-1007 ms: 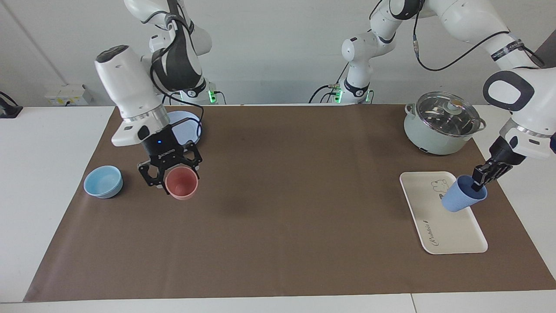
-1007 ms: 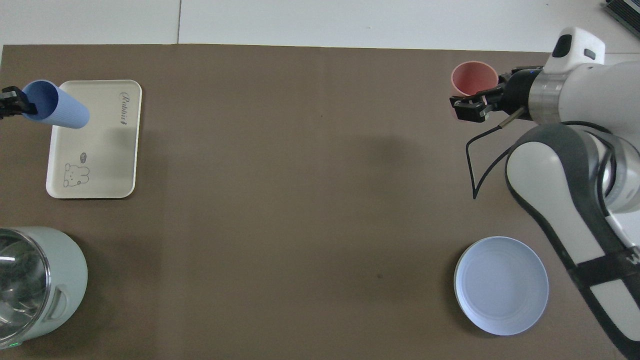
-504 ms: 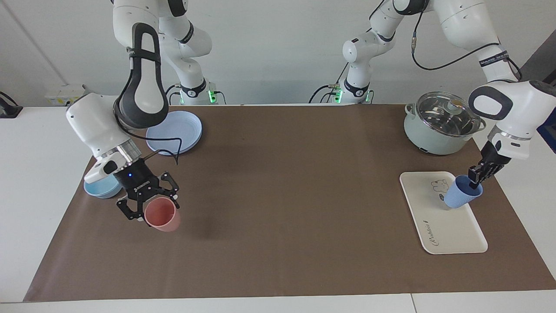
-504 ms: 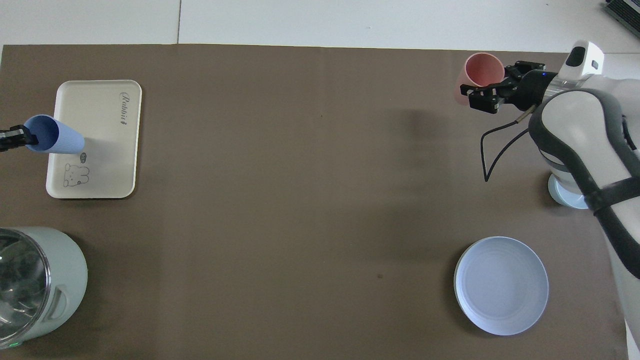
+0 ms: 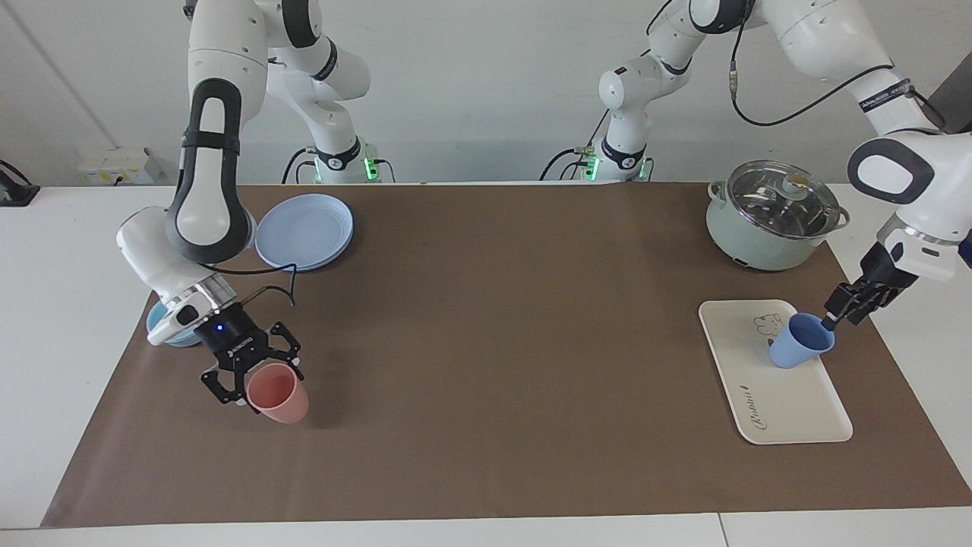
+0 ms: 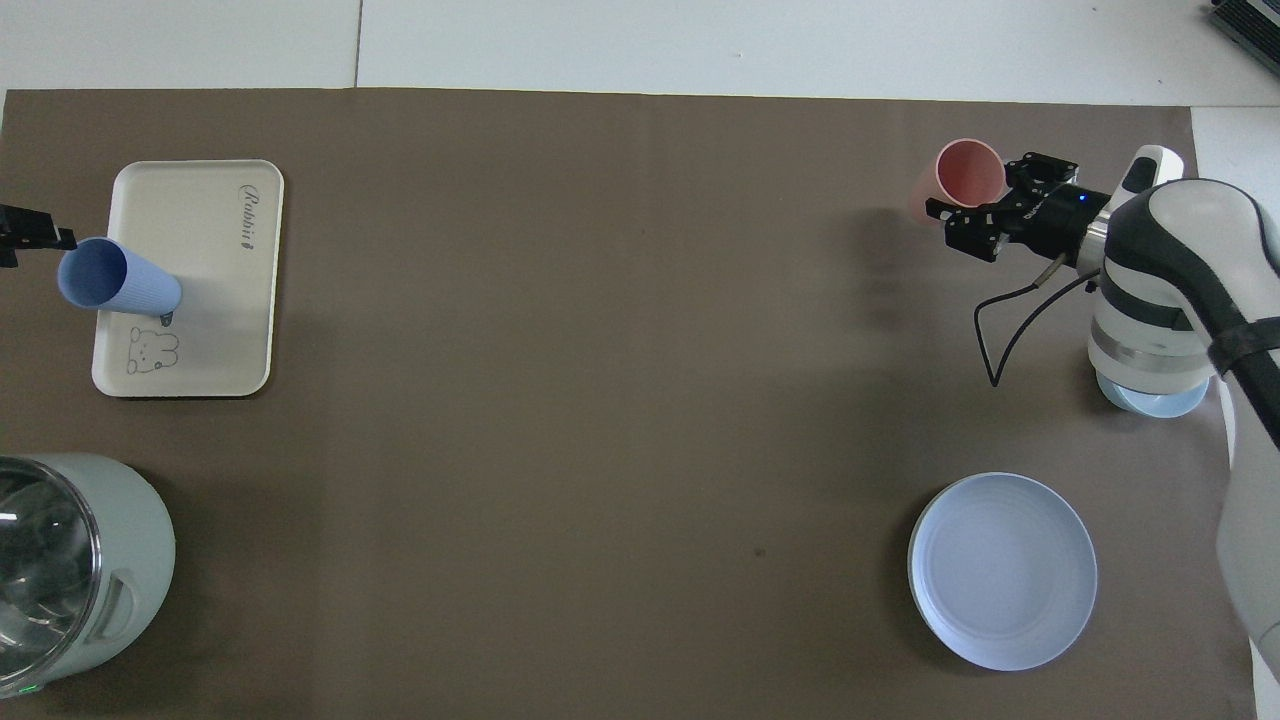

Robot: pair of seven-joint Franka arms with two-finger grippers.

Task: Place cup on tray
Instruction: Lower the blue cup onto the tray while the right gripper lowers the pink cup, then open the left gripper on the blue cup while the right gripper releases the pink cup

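Blue cup (image 5: 800,343) stands on the cream tray (image 5: 790,410), upright, its rim just beside the left gripper (image 5: 832,317), whose jaws seem parted and clear of it. Right gripper (image 5: 250,384) jaws pinch the pink cup (image 5: 279,393) above the tabletop

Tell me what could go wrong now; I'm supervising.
The left claw hangs at the rim of the periwinkle-blue plastic tumbler, which stands near the edge of the cream rectangular tray; pulling away could clip and topple it. The right claw grips a pink plastic tumbler tilted; it might slip.
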